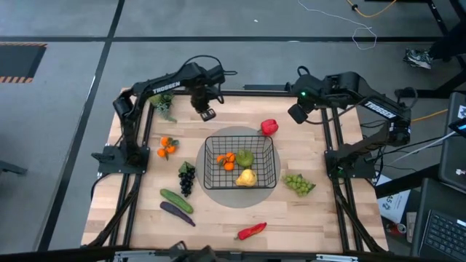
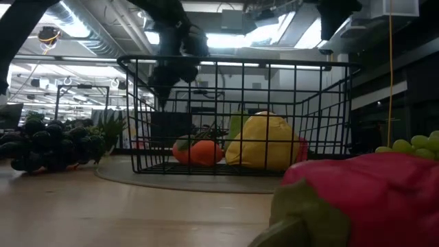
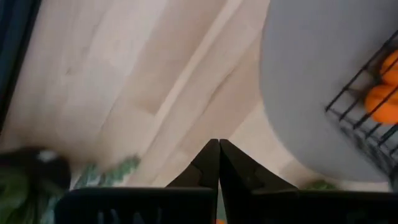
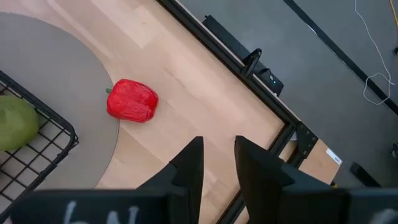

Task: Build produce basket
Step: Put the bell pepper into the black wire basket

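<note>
A pale wooden-plank table (image 1: 218,233) stood on a grey concrete floor (image 1: 58,109); bright strip ceiling lights (image 2: 233,40) glowed above loose white cables (image 1: 364,33).

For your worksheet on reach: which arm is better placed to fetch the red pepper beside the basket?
Probably the right. Its pincer stands open and empty near the red pepper; the left pincer is shut, beyond the basket's far corner.

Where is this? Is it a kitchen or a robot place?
Probably a robot lab or workshop, not a kitchen. Two robot arms are bolted to a wooden table, cables lie on the grey floor, and the low view shows long ceiling lights like in a big workroom.
</note>
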You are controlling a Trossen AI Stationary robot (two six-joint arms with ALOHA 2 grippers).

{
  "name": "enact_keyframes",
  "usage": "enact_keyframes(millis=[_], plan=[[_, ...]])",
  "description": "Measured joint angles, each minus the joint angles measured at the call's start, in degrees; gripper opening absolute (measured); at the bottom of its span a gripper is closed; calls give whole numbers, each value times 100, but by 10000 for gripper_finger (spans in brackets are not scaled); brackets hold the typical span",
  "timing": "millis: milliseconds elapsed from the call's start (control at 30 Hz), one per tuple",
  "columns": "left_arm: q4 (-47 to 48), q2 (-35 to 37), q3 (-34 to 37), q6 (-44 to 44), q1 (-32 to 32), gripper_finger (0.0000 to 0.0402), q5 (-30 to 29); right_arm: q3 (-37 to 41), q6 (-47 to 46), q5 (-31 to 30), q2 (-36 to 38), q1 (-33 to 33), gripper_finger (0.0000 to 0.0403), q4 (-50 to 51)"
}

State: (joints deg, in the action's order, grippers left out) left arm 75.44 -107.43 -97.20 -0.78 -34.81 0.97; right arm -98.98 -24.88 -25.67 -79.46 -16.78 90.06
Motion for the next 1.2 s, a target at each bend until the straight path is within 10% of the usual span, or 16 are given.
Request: enact_keyframes(millis=[600, 1200], plan=[[-1155, 3982, 3397, 926, -76, 0, -44, 0, 1913, 2199, -644, -1059, 93, -1904], [-2829, 6493, 5806, 2381, 430, 0, -48, 0, 2514, 3220, -3421, -1784, 93, -3056]])
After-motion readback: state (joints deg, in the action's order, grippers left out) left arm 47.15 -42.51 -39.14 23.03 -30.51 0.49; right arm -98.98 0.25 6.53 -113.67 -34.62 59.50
